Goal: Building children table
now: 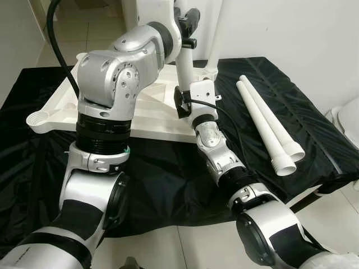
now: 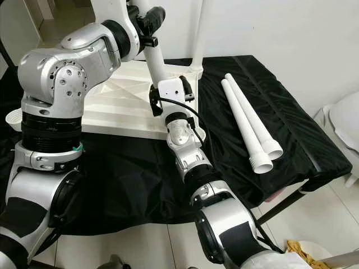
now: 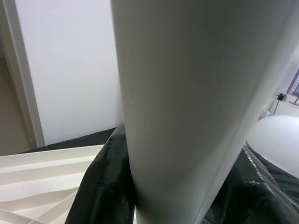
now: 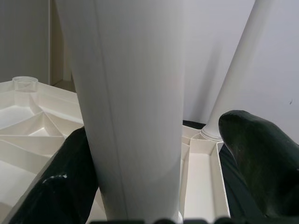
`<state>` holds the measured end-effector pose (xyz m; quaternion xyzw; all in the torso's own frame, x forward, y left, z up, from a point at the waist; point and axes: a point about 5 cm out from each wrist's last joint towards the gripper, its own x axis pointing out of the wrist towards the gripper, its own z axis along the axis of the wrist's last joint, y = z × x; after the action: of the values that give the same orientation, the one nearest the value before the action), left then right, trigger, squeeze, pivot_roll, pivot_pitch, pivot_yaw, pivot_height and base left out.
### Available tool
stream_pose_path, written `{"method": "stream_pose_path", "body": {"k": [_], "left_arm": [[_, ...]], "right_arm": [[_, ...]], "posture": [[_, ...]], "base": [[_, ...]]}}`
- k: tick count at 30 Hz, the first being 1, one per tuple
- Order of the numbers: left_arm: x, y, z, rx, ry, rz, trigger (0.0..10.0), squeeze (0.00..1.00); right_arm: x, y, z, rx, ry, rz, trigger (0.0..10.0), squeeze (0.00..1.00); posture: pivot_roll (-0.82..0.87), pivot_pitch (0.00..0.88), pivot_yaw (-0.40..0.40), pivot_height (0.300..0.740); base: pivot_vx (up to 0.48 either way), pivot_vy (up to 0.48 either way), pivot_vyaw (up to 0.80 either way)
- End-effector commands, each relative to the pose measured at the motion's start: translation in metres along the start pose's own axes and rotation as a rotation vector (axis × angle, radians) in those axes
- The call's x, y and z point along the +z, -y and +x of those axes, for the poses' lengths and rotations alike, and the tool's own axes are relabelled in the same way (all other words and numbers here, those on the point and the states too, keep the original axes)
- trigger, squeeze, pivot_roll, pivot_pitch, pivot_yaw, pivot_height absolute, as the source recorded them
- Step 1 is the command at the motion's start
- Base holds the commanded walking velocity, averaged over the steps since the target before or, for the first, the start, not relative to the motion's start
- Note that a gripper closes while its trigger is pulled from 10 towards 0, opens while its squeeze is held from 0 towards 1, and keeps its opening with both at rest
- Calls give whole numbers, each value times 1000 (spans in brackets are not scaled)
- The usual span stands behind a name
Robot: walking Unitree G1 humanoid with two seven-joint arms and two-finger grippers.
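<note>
While the white tabletop (image 1: 151,106) lies upside down on the black cloth (image 1: 168,185), I see the left gripper clasped around one upright white leg (image 2: 154,59) over its near right corner, the right one open around it. The left gripper (image 1: 188,25) is higher, the right gripper (image 1: 188,92) lower. Another leg (image 2: 197,33) stands in the far corner socket. Two spare legs (image 1: 269,126) lie side by side on the cloth, to the right.

— Where do we keep our arms?
— We raise both forward; the left elbow is bent high. Our left hand (image 3: 140,186) closes its fingers (image 3: 100,186) on something white, and our right hand (image 4: 154,186) is open around it, one finger (image 4: 261,154) apart.
</note>
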<state>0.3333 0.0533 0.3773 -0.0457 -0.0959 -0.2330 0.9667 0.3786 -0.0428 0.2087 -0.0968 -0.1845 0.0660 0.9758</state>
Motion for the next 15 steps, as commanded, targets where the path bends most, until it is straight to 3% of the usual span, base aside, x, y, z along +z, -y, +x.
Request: {"method": "stream_pose_path", "body": {"k": [1,2,3,8,9,11,12,15], "left_arm": [[13,6,-2,-3,42,20,10000,0],[13,6,-2,-3,42,20,10000,0],[13,6,-2,-4,42,21,10000,0],[14,7,-2,-4,46,24,10000,0],[15,7,-2,-4,47,25,10000,0],[15,7,-2,-3,47,25,10000,0],[15,8,-2,-4,48,26,10000,0],[16,8,-2,-6,50,26,10000,0]], "right_arm": [[2,-2,2,-6,5,13,9882,0],[2,-2,2,-6,5,13,9882,0],[1,-2,2,-6,3,15,7725,0],[1,-4,3,-7,0,23,6314,0],[1,-4,3,-6,-1,25,3137,0],[1,-4,3,-6,0,26,2902,0],[1,-4,3,-6,4,22,118,0],[1,-4,4,-7,6,19,0,0]], "posture": [[39,29,-16,740],[39,29,-16,740],[39,29,-16,740],[41,29,-17,740],[41,28,-18,740],[41,28,-18,740],[41,28,-17,740],[41,29,-20,740]], "base": [[0,0,0],[0,0,0],[0,0,0],[0,0,0],[0,0,0],[0,0,0],[0,0,0],[0,0,0]]}}
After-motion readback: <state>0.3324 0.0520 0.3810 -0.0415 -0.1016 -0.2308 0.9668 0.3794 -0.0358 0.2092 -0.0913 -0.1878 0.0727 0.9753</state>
